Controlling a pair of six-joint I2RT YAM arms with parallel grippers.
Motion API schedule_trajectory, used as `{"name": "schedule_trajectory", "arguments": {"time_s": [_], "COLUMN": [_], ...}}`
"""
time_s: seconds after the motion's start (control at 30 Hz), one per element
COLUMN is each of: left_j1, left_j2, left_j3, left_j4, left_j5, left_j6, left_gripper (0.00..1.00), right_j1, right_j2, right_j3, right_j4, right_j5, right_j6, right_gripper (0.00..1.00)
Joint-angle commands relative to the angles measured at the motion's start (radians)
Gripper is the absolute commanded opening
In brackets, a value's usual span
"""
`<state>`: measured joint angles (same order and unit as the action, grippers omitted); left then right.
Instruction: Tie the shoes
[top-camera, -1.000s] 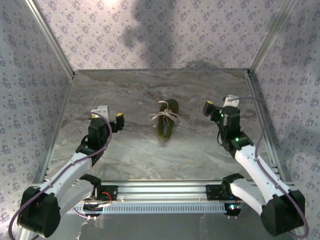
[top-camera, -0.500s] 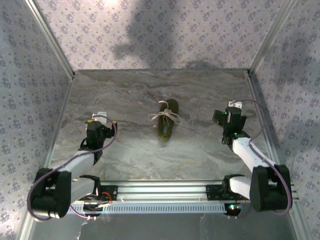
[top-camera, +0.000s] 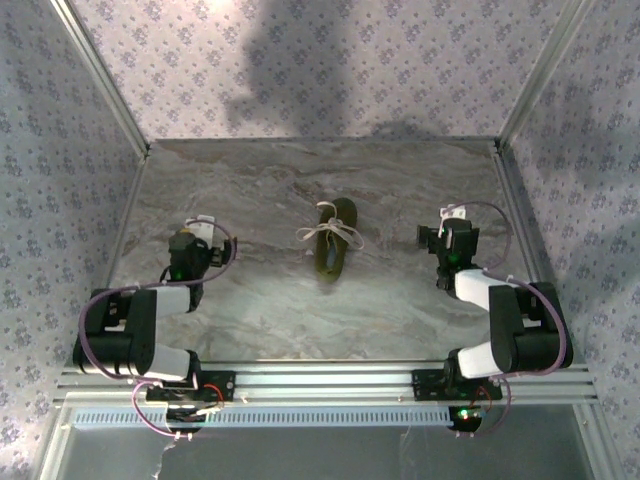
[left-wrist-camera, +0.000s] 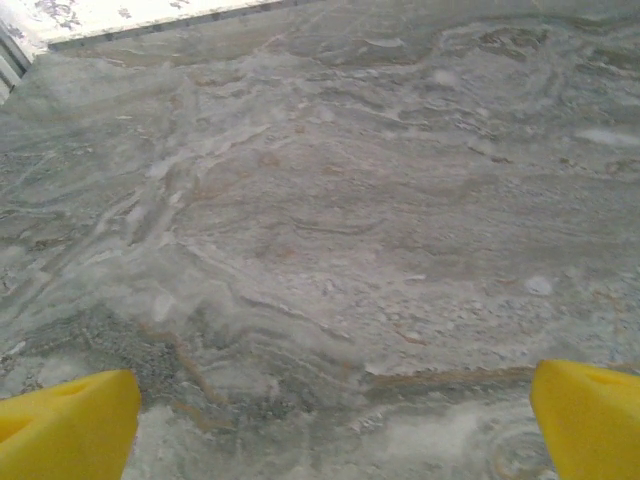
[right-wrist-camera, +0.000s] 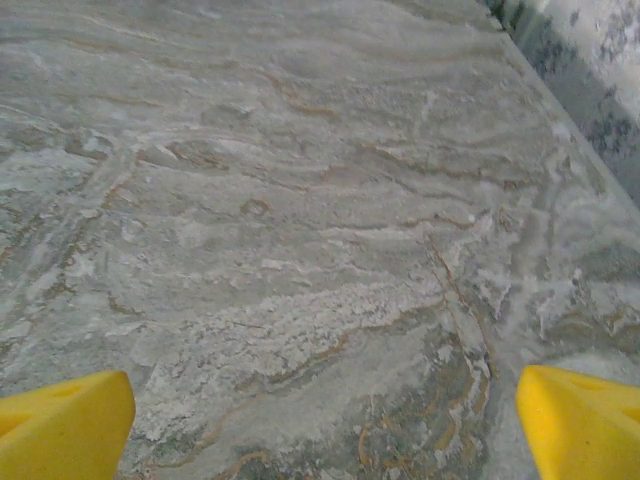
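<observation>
The small olive-green shoe (top-camera: 334, 245) lies in the middle of the marble table, pointing away from me. Its white laces (top-camera: 331, 229) are spread loosely over its top and to both sides. My left gripper (top-camera: 203, 243) hovers well to the left of the shoe, apart from it. In the left wrist view its yellow fingertips (left-wrist-camera: 66, 424) stand wide, the left gripper (left-wrist-camera: 330, 430) open over bare marble. My right gripper (top-camera: 434, 241) sits to the right of the shoe, also apart. The right gripper (right-wrist-camera: 320, 430) is open too, its fingertips (right-wrist-camera: 580, 425) spread over bare table.
Patterned fabric walls (top-camera: 330, 70) with aluminium posts (top-camera: 100, 75) close in the table on three sides. A metal rail (top-camera: 320, 382) runs along the near edge. Both arms are folded back near their bases. The table's right edge (right-wrist-camera: 560, 110) is close to the right gripper.
Both arms have folded back toward their bases, drawing the grippers slightly nearer and lower. The shoe and its laces have not moved. Both grippers stayed open.
</observation>
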<state>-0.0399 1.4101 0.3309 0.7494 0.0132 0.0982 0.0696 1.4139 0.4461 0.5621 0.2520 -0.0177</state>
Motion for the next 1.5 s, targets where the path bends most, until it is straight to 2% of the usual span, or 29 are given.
{"name": "schedule_trajectory", "arguments": {"time_s": [0.0, 0.1, 0.13, 0.2, 0.27, 0.37, 0.43, 0.5, 1.47], "left_j1": [0.043, 0.068, 0.074, 0.080, 0.081, 0.082, 0.080, 0.080, 0.078], "left_j2": [0.043, 0.134, 0.108, 0.127, 0.124, 0.127, 0.125, 0.124, 0.125], "left_j3": [0.007, 0.019, 0.048, 0.059, 0.083, 0.083, 0.084, 0.085, 0.086], "left_j4": [0.123, 0.207, 0.104, 0.118, 0.060, 0.066, 0.061, 0.058, 0.058], "left_j5": [0.090, 0.113, 0.113, 0.102, 0.045, 0.021, 0.018, 0.017, 0.013], "left_j6": [-0.046, -0.073, -0.075, -0.095, -0.115, -0.124, -0.124, -0.123, -0.121], "left_gripper": [0.99, 0.99, 0.99, 0.99, 0.99, 0.99, 0.99, 0.99, 0.99], "right_j1": [-0.010, -0.032, -0.041, -0.059, -0.061, -0.049, -0.053, -0.102, -0.094], "right_j2": [0.013, 0.037, 0.044, 0.068, 0.097, 0.097, 0.108, 0.105, 0.105], "right_j3": [-0.040, -0.073, -0.087, -0.121, -0.136, -0.126, -0.071, -0.053, -0.054], "right_j4": [0.155, 0.229, 0.258, 0.335, 0.387, 0.369, 0.277, 0.235, 0.241], "right_j5": [-0.038, -0.061, -0.072, -0.090, -0.094, -0.099, -0.117, -0.190, -0.172], "right_j6": [-0.053, -0.037, -0.028, -0.008, -0.009, -0.027, -0.025, 0.006, -0.001], "right_gripper": [1.00, 1.00, 1.00, 1.00, 0.99, 0.99, 1.00, 0.99, 1.00]}}
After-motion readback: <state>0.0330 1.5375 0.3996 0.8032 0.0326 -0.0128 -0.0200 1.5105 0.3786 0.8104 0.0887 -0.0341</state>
